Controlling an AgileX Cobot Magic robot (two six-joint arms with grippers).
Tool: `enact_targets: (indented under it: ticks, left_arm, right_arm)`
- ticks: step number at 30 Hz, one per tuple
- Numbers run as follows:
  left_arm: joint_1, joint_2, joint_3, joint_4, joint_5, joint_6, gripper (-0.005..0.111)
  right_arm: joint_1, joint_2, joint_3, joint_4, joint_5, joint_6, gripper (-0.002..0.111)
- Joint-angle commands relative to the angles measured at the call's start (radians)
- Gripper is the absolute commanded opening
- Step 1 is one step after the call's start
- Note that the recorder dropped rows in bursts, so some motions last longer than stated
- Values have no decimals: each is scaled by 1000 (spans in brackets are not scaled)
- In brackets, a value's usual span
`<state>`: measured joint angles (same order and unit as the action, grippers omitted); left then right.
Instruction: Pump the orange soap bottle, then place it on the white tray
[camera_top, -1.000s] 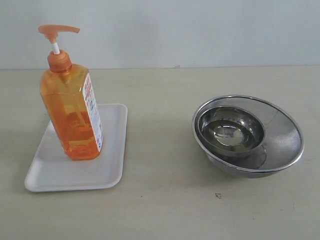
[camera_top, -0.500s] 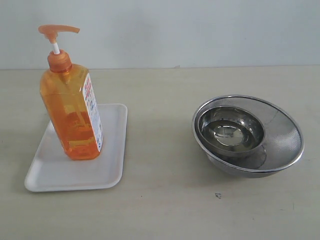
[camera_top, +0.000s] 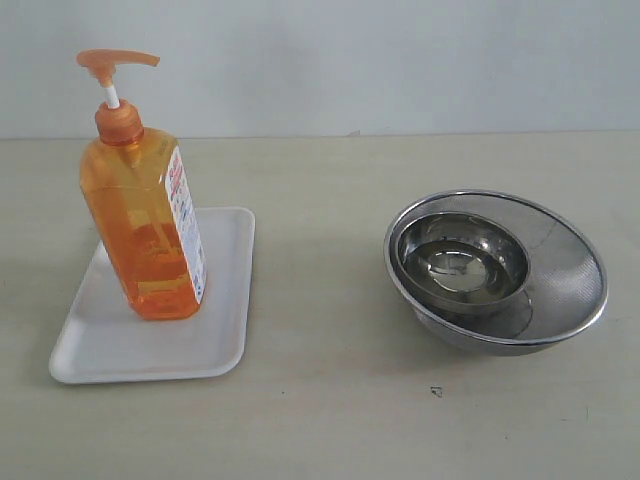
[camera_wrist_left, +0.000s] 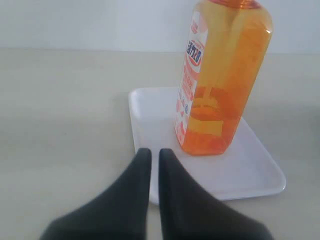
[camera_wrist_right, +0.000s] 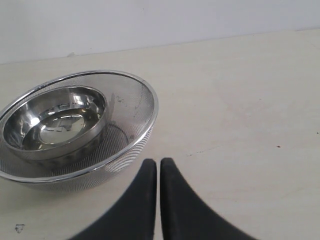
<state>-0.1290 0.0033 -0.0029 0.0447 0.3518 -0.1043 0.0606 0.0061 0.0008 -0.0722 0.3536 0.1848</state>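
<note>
Exterior view: a pale bench (camera_top: 330, 425) carries two groups of things, well apart.
White tray (camera_top: 150, 352): flat on the bench, on the 9 o'clock side of the scene.
Orange soap bottle (camera_top: 145, 235): upright on the white tray, its base inside the rim and near the tray's middle. The pump head is raised on its white stem, and both nozzle and label face 3 o'clock.
Small steel bowl (camera_top: 462, 262): nested in the mesh bowl (camera_top: 572, 275), toward its 9 o'clock side. Both stand at 3 o'clock from the tray.
Left claw (camera_wrist_left: 154, 152): narrow, only a thin slit between the fingers, holding nothing. The tips are near the tray's edge, short of the bottle.
Right claw (camera_wrist_right: 158, 162): narrow likewise, holding nothing. It is near the mesh bowl's rim but apart from it.
</note>
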Motion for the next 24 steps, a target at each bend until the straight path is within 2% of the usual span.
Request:
enact_targets:
  ticks: [1,24]
  left_arm:
    - [1,-3,3,4,3,-2,5]
    - [1,-3,3,4,3,-2,5]
  right_arm:
    - [-5,-6,-1,-9,-13,-3,0]
    - [-5,-6,-1,-17,-102,-37,0]
